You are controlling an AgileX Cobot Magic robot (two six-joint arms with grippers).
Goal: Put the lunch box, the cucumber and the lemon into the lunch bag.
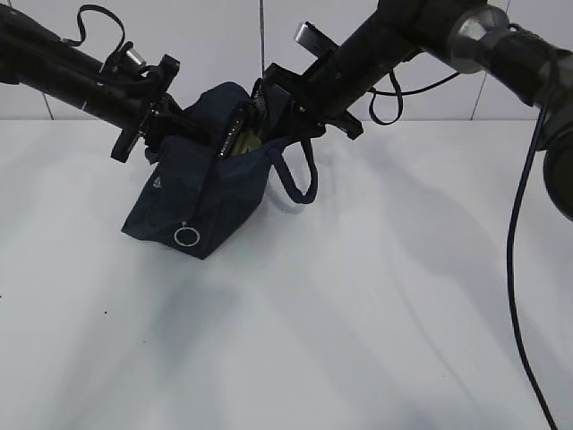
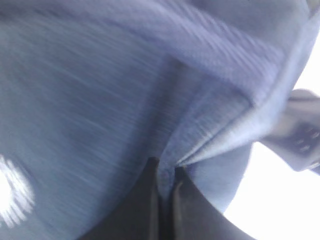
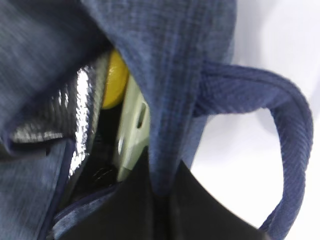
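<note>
We see a plain white table top (image 1: 358,331) filling the lower part of the exterior view, matte, with soft grey shadows spread across it. Behind it we find a white wall (image 1: 215,45) divided into panels by thin dark vertical seams. We note even, diffuse lighting and a few tiny dark specks at left.

a plain white matte tabletop (image 1: 358,340) is spreading out beneath and in front of both grippers, and a white tiled wall (image 1: 224,45) is standing behind them.
</note>
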